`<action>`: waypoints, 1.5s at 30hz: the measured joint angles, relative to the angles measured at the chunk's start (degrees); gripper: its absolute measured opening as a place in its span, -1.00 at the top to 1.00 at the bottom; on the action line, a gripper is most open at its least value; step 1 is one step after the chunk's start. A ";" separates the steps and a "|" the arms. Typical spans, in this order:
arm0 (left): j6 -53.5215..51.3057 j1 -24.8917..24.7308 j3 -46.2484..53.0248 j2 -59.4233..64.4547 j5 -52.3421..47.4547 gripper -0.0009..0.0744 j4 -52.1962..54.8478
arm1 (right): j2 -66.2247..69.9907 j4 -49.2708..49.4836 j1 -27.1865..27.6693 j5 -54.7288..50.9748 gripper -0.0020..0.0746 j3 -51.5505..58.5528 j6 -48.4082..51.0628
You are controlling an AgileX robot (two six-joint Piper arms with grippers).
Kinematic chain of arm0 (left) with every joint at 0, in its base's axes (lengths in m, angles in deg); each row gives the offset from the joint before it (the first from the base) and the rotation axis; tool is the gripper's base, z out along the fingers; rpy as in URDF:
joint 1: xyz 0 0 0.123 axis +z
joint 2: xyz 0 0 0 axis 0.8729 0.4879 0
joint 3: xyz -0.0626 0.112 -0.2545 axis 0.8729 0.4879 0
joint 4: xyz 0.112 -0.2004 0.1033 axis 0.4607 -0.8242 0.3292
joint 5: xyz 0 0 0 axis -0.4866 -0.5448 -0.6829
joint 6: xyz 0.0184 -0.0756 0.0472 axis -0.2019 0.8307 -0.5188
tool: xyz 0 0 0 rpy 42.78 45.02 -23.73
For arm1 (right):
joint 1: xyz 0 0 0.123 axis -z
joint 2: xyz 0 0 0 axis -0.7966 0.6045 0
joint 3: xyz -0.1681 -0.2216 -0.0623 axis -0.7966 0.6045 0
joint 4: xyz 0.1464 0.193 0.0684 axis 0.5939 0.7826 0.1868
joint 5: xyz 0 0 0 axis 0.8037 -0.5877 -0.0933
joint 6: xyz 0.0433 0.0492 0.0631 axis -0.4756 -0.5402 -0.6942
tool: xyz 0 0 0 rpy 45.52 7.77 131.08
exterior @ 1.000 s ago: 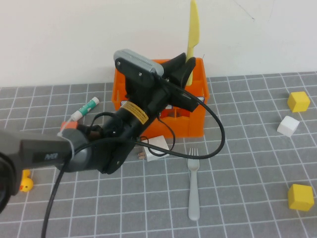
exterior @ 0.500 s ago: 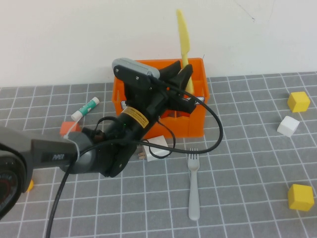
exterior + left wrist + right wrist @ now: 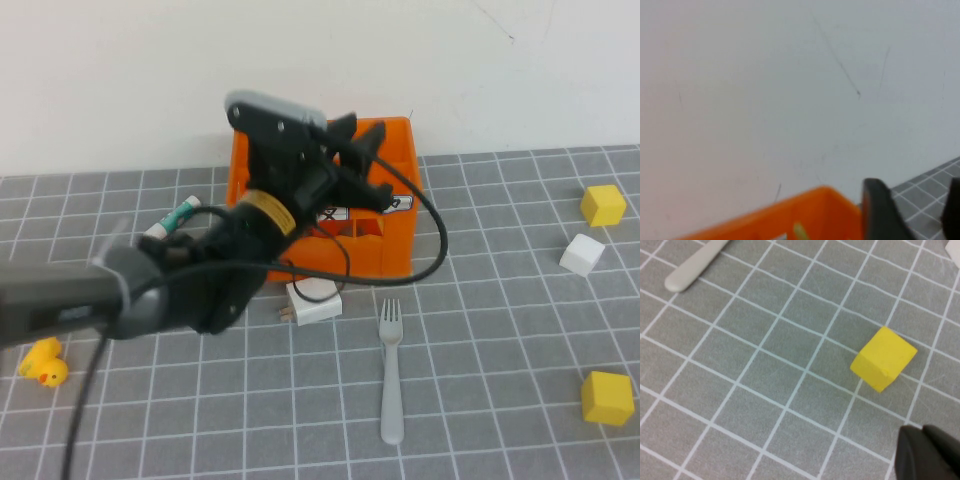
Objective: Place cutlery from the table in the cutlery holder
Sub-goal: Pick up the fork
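The orange cutlery holder (image 3: 396, 238) stands at the back of the tiled table (image 3: 480, 340). My left gripper (image 3: 357, 135) hovers over its top, open and empty; in the left wrist view (image 3: 915, 210) tiles show between its fingers, beside the holder's rim (image 3: 810, 210). A sliver of the pale yellow knife (image 3: 799, 231) shows inside the holder; in the high view the knife is hidden. The grey fork (image 3: 391, 370) lies on the table in front of the holder, and its handle end (image 3: 695, 267) shows in the right wrist view. My right gripper (image 3: 926, 456) is shut and empty, well above the tiles.
A white block (image 3: 315, 300) lies in front of the holder. A glue stick (image 3: 178, 215) and a yellow duck (image 3: 45, 365) are at the left. Yellow cubes (image 3: 603, 204) (image 3: 607, 397) and a white cube (image 3: 581, 254) are at the right; one yellow cube (image 3: 883, 359) is near my right gripper.
The knife that stood up out of my left gripper has gone down into the holder. The left gripper has let go of it and the arm has shifted slightly left.
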 joint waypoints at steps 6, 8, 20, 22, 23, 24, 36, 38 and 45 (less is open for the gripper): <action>0.70 0.00 0.00 -11.91 -15.98 0.90 2.50 | 0.00 0.64 0.00 0.00 0.95 0.00 0.00; 1.09 0.03 0.00 -16.88 -26.59 0.94 2.50 | 0.00 0.64 0.00 0.00 0.95 0.00 0.00; -0.03 5.56 3.90 -45.18 -75.87 0.97 8.16 | 0.00 1.10 0.00 -0.35 0.95 0.00 0.58; -0.06 5.56 7.41 -50.44 -76.68 0.97 8.16 | 0.00 1.86 0.00 -0.35 0.95 0.00 1.85; -0.15 5.56 8.96 -52.67 -76.80 0.97 8.03 | 0.00 2.27 0.00 -0.35 0.95 0.00 2.67; -0.15 5.56 11.01 -55.51 -76.92 0.97 7.74 | 0.00 2.79 0.00 -0.44 0.95 0.00 3.64; -1.10 5.56 34.87 -89.83 -83.30 0.97 6.96 | 6.11 6.11 0.00 -3.82 0.95 -3.91 7.34; -0.93 5.56 37.56 -94.18 -83.02 0.98 7.09 | 9.53 6.11 0.00 -4.54 0.95 -6.54 7.34; 2.80 5.56 45.21 -105.57 -76.28 0.98 7.45 | 24.30 7.06 -0.68 -5.21 0.95 -15.11 6.17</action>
